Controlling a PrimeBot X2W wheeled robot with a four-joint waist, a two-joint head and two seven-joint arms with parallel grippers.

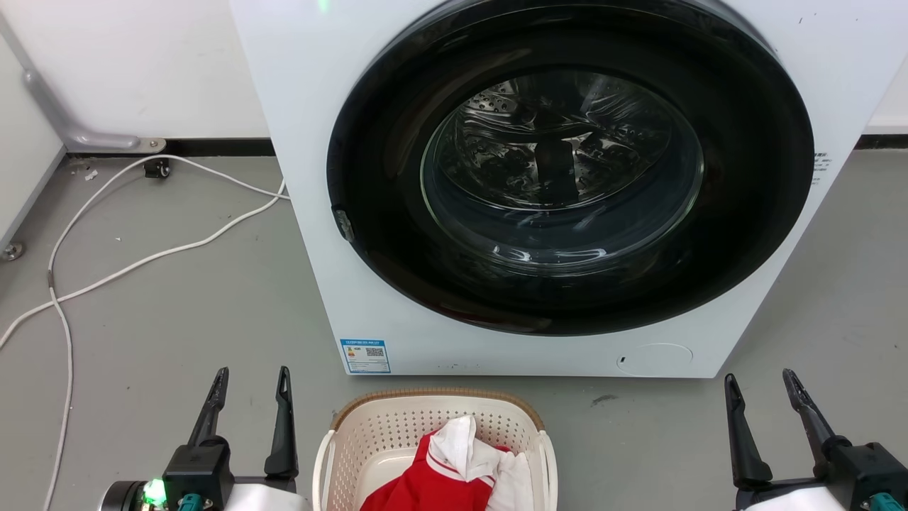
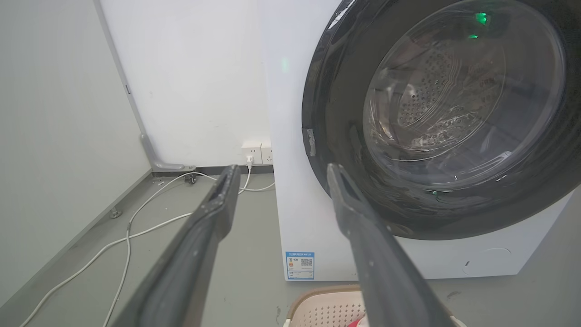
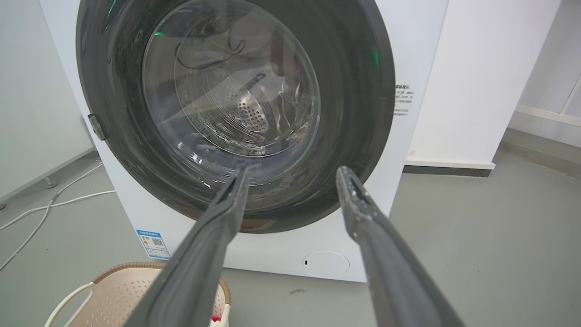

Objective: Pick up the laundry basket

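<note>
The laundry basket point(image 1: 383, 433) is cream with perforated walls, a brown woven rim and white loop handles. It stands on the floor at the bottom centre of the head view, holding red and white clothes point(image 1: 454, 468). My left gripper point(image 1: 252, 380) is open to the basket's left, and my right gripper point(image 1: 762, 383) is open well to its right; both are apart from the basket and hold nothing. The basket's rim also shows in the left wrist view point(image 2: 322, 306) and the right wrist view point(image 3: 118, 290).
A white front-loading washer point(image 1: 312, 106) with a shut dark round door point(image 1: 567, 170) stands just behind the basket. White cables point(image 1: 142, 262) trail over the grey floor at the left. A wall and a socket point(image 2: 254, 153) are behind.
</note>
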